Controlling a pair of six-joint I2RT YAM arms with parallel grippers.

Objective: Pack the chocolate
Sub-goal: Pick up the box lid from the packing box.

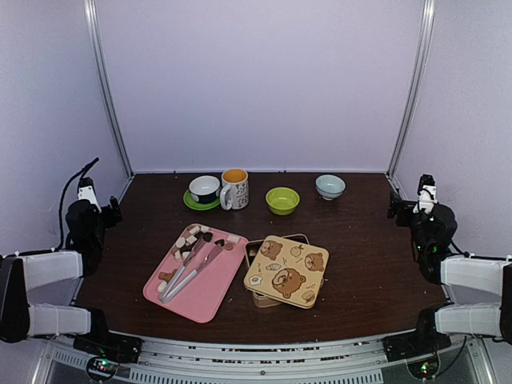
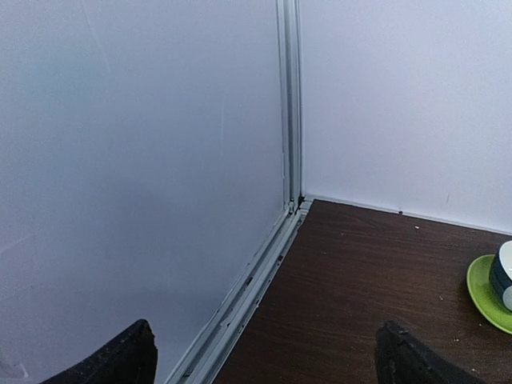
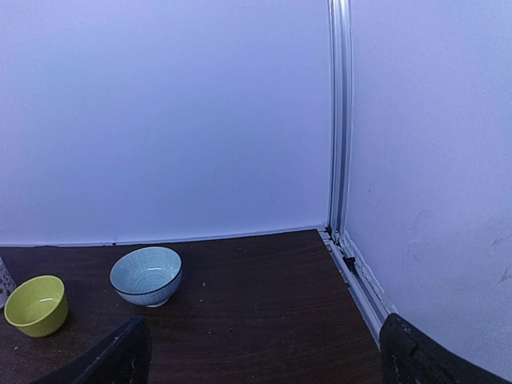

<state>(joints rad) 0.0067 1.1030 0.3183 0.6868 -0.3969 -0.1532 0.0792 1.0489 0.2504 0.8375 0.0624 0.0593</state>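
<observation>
Dark brown wood is seen across the table [image 1: 360, 256]. Nearest its front edge, left of centre, a pink tray [image 1: 210, 302] is laid at an angle. The chocolate [image 1: 186, 240] is scattered on it: most pieces are gathered at the far end, and a few are left by the near-left edge. Grey-handled tongs [image 1: 192, 268] are laid diagonally along the tray among the pieces. Just beside the tray on the right, a gold tin [image 1: 286, 270] is placed, its bear-printed lid set slightly askew over the base.

Further back, the left gripper [image 1: 100, 210] [image 2: 264, 360] is held at the left table edge and the right gripper [image 1: 412, 206] [image 3: 268, 360] at the right edge. Both are spread wide, and nothing is grasped by either.

Along the back, a cup [image 1: 204, 188] on a green saucer [image 1: 192, 203], a mug [image 1: 234, 189], a green bowl [image 1: 282, 200] and a pale blue bowl [image 1: 330, 186] are lined up.
</observation>
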